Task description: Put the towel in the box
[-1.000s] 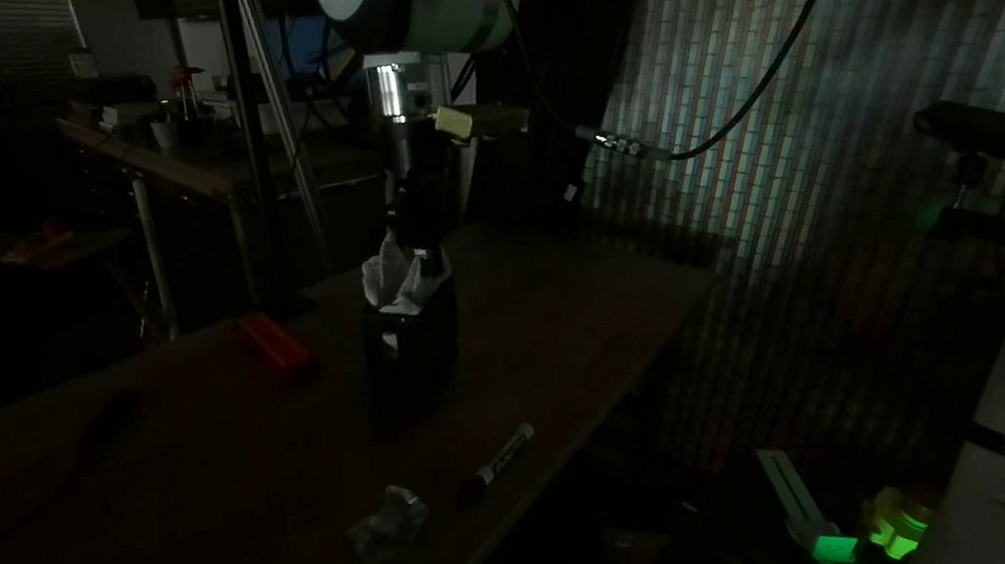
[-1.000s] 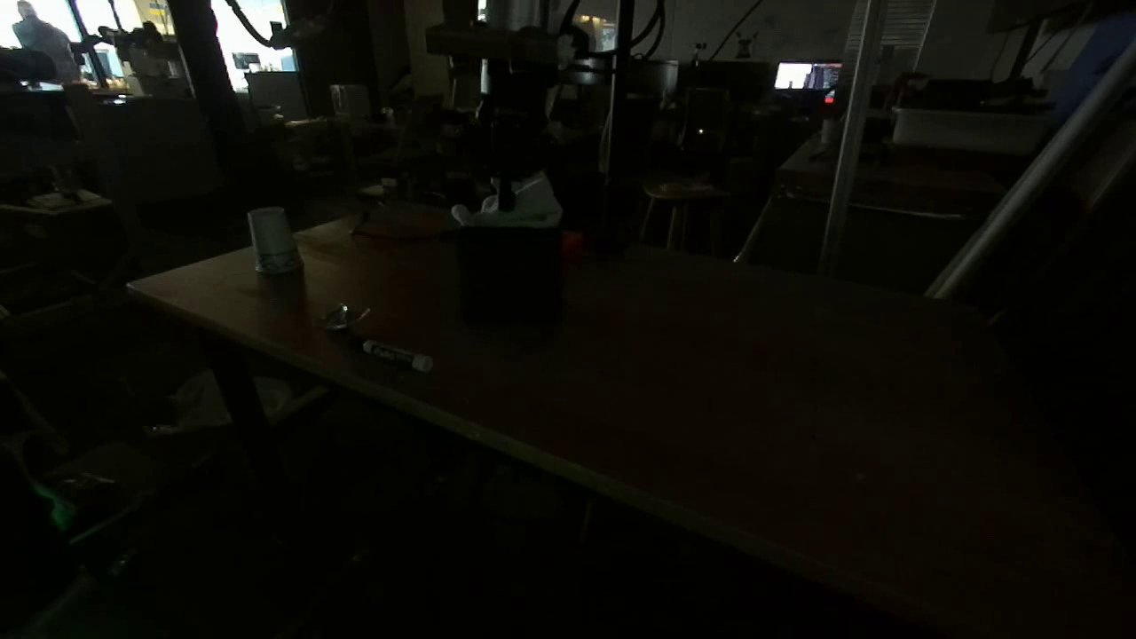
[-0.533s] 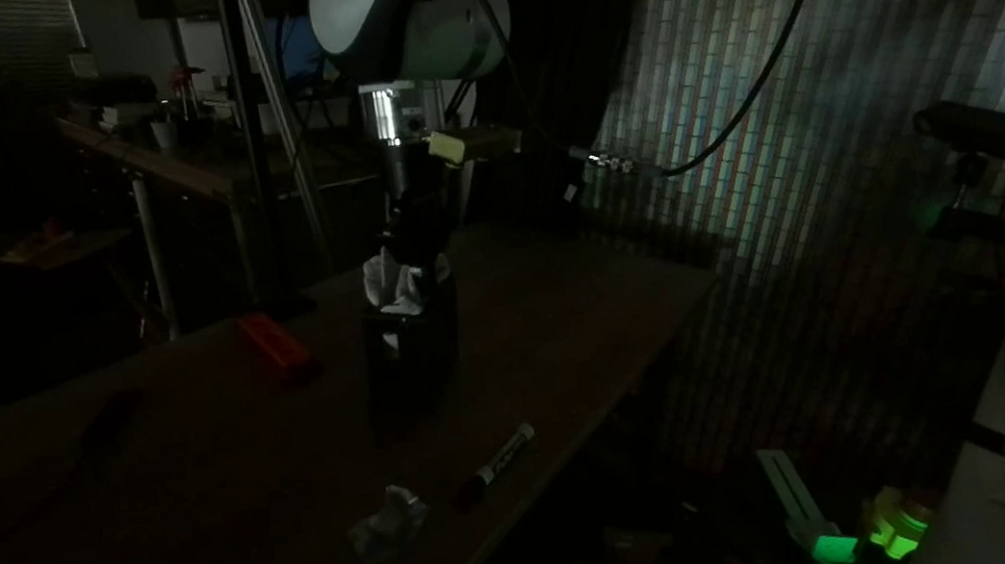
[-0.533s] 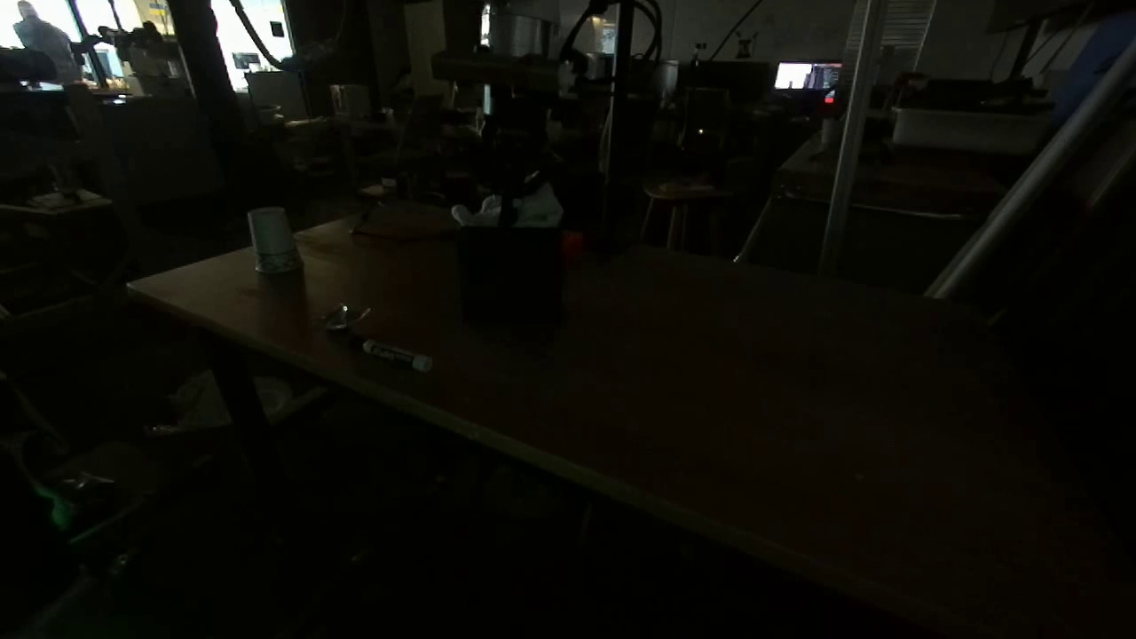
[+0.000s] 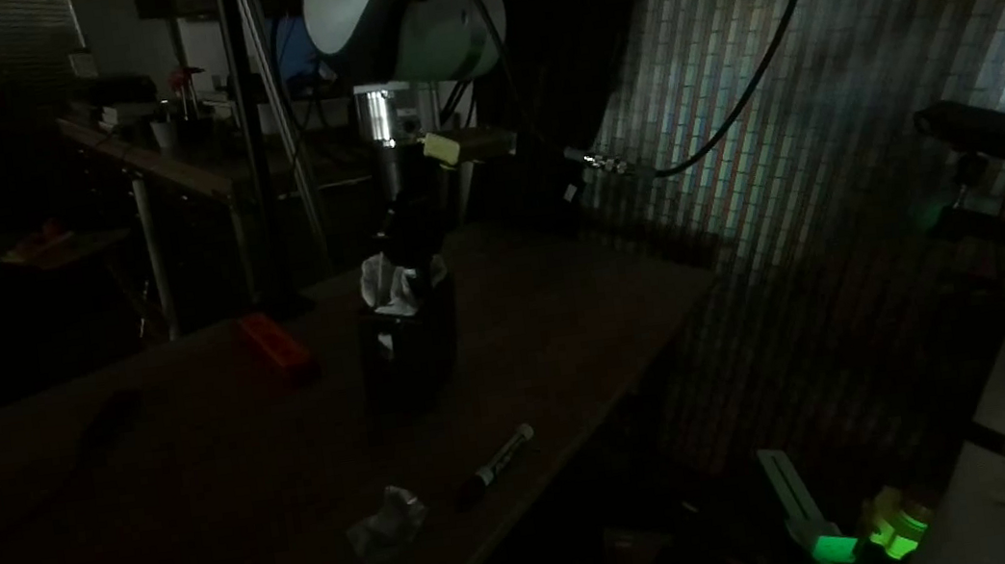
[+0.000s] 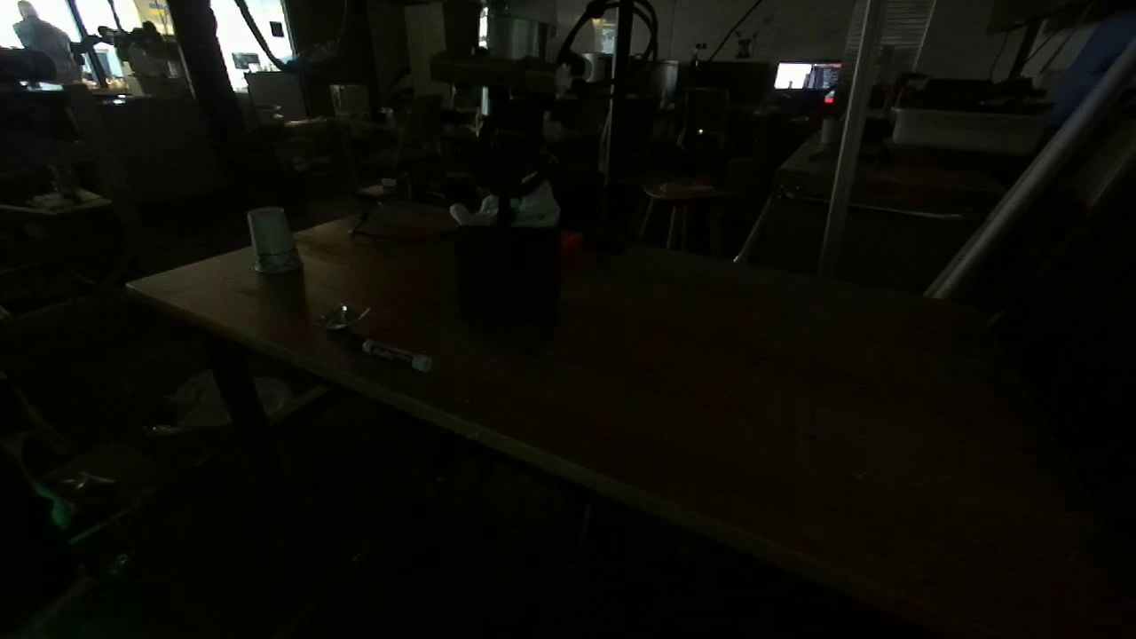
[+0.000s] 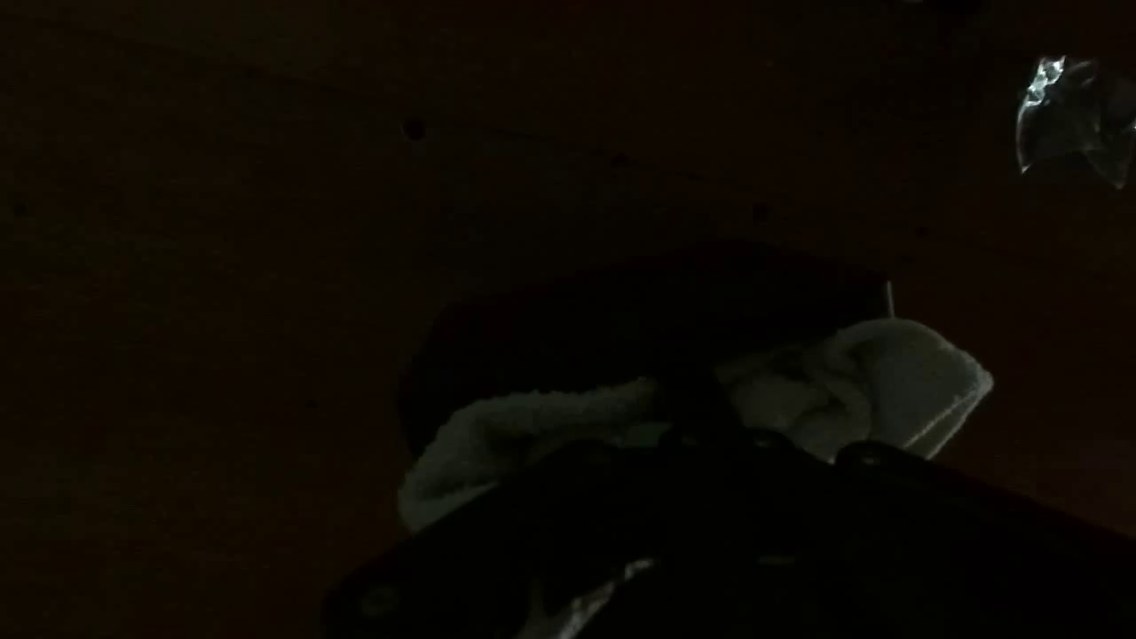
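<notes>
The dark box [image 5: 410, 357] stands upright on the table; it also shows in an exterior view [image 6: 508, 275] and, very dark, in the wrist view [image 7: 639, 311]. The white towel [image 5: 385, 288] is bunched in the box's opening, with folds above the rim in both exterior views [image 6: 537, 209]. In the wrist view the towel [image 7: 896, 377] spreads on both sides of my fingers, and one corner hangs past the box's side. My gripper [image 7: 697, 386] points down into the towel, its fingers together as one narrow dark column. Its fingertips are hidden in the dark, so towel between them cannot be made out.
A red object [image 5: 275, 343] lies beside the box. A marker [image 5: 499, 462] and a clear plastic wrapper [image 5: 389, 525] lie near the table edge. A paper cup [image 6: 273, 240] stands at the table's far end. A dark pole [image 5: 253, 159] rises behind the table.
My gripper has moved down into the towel, mostly in the first half second. The towel's raised folds sit a little lower. The box has shifted very slightly to the left in both exterior views.
</notes>
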### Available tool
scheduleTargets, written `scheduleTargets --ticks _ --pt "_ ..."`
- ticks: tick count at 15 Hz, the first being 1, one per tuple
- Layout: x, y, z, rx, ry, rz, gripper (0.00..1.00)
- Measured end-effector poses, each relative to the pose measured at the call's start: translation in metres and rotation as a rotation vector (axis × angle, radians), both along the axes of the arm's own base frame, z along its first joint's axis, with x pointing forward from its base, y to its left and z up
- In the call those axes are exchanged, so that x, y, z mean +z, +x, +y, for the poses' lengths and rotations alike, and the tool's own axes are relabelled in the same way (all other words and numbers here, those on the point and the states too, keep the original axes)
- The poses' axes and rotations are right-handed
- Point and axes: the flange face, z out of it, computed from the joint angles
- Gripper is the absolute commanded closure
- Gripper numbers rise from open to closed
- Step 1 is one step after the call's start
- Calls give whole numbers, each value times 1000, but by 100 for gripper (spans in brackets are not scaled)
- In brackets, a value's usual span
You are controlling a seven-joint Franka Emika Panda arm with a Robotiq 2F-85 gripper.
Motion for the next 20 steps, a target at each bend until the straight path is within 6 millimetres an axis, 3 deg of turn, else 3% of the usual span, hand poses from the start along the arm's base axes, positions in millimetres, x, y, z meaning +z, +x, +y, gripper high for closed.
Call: scheduleTargets --ticks 13,16,20 --pt "-5 26 18 27 12 -16 99" --pt "-15 29 17 27 13 -1 99" --pt "-45 29 19 29 16 54 99"
